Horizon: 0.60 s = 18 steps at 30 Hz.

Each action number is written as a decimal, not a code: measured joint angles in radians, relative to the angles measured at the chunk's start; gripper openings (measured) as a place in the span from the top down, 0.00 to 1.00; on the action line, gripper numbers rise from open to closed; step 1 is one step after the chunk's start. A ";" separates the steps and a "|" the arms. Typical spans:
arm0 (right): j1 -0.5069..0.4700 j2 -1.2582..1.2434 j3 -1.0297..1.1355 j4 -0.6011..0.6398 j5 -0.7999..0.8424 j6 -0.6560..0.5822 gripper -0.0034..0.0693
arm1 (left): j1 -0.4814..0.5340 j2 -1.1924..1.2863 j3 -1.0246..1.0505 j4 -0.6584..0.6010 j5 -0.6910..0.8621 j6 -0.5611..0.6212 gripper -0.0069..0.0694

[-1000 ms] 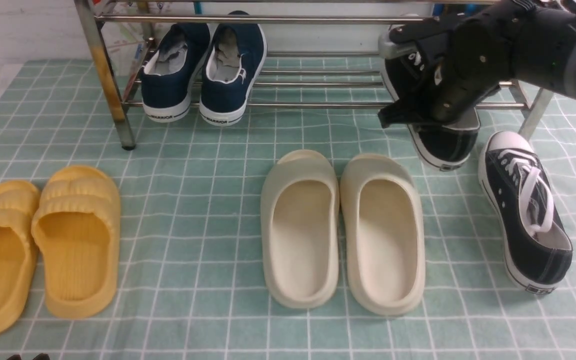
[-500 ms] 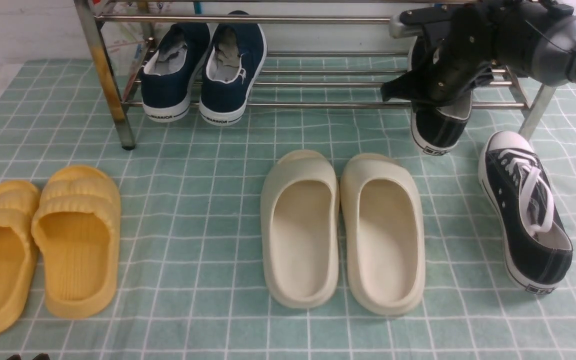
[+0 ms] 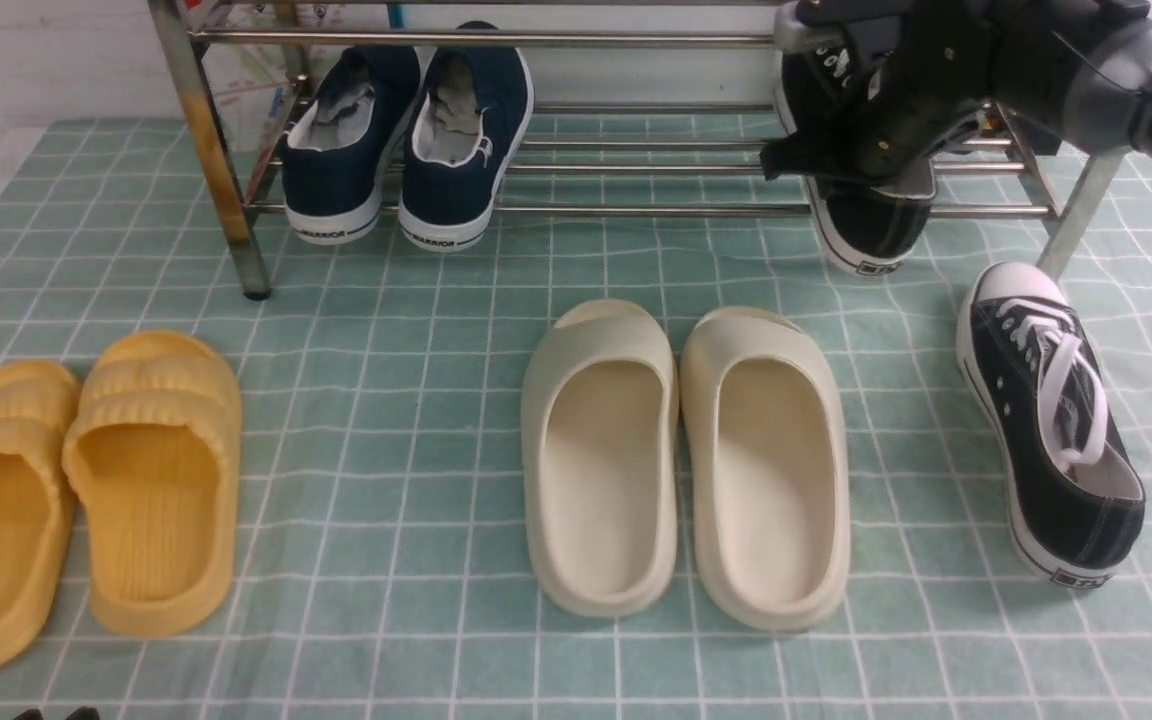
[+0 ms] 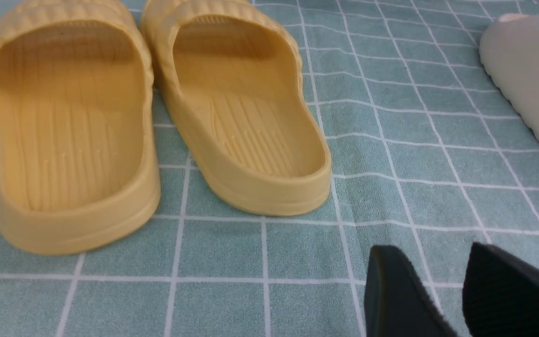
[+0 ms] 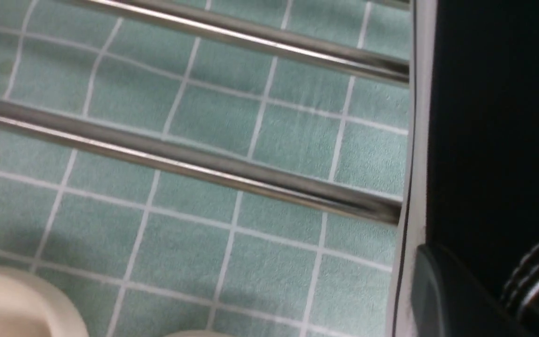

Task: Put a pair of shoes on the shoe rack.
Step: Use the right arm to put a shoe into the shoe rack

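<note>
**Black sneaker going in at the rack's right end**

The bench (image 3: 416,400) is wearing a teal towelling cover with white grid lines. A pale wall (image 3: 36,60) is showing behind the shoe rack (image 3: 636,210), all shiny chrome tubes. The right end effector (image 3: 841,110) is clamping one black canvas sneaker (image 3: 866,235) over the rack's lower rails at the right end, its white-soled heel overhanging the front rail. Its mate (image 3: 1051,430) is lying before the rack's right leg. The left end effector (image 4: 452,299) is sitting narrowly parted. A navy pair (image 3: 451,160) is resting on the rack's left, heels reading "WARRIOR".
</note>
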 joint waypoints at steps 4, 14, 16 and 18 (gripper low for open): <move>-0.007 0.025 -0.005 0.013 -0.050 0.000 0.92 | 0.000 0.000 0.000 0.000 0.000 0.000 0.60; -0.007 0.032 -0.061 0.018 -0.053 -0.005 0.48 | 0.000 0.000 0.000 0.000 0.000 0.000 0.60; -0.007 0.032 -0.091 0.019 0.004 -0.006 0.38 | 0.000 0.000 0.000 0.000 0.000 0.000 0.60; -0.007 0.028 -0.129 0.019 0.080 -0.008 0.26 | 0.000 0.000 0.000 0.000 0.000 0.000 0.60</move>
